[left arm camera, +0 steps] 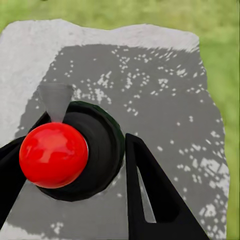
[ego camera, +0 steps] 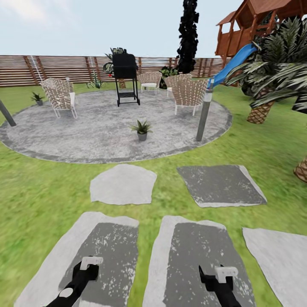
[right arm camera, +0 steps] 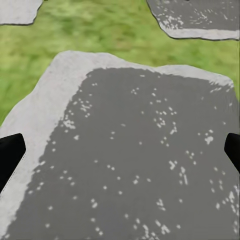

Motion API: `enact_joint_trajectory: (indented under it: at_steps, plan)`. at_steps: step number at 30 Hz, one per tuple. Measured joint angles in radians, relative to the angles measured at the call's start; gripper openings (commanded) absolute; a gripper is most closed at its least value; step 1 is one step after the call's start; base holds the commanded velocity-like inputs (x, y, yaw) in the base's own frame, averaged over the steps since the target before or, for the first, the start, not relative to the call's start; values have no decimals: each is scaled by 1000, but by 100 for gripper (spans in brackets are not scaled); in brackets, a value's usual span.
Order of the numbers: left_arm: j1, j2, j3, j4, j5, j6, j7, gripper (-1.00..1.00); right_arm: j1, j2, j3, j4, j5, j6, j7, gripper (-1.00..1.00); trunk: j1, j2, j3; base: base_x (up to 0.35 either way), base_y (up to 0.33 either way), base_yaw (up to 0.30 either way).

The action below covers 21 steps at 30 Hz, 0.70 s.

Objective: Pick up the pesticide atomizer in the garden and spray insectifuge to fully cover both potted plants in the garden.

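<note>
Round stone patio [ego camera: 85, 136] ahead: one potted plant [ego camera: 141, 129] near its front edge. Left jaws [left arm camera: 75, 165] hold a red-balled object [left arm camera: 53, 154]; right jaws [right arm camera: 120, 150] wide, empty.

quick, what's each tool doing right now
Left tool: shut on a black sprayer with a red ball.
Right tool: open, holding nothing, above a stepping slab.

A back garden.
Lawn [ego camera: 38, 187], round stone patio [ego camera: 98, 132], wicker chairs [ego camera: 59, 96], a barbecue grill [ego camera: 125, 79], slatted fence [ego camera: 51, 68], and a playset slide [ego camera: 232, 64] showed it.
</note>
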State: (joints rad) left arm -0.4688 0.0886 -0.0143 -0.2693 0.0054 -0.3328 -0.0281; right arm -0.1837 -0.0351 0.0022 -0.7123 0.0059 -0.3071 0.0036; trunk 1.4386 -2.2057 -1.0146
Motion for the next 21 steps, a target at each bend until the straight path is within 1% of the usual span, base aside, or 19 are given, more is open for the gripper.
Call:
enact_joint_trajectory:
  at_steps: [12,21]
  plan:
    - [0,0,0,0,0,-1,-2,-100,0,0,0,0,1,0,-1,100,0,0,0,309,120,0]
    - [2,0,0,0,0,-1,-2,-100,0,0,0,0,1,0,-1,100,0,0,0,331,77,0]
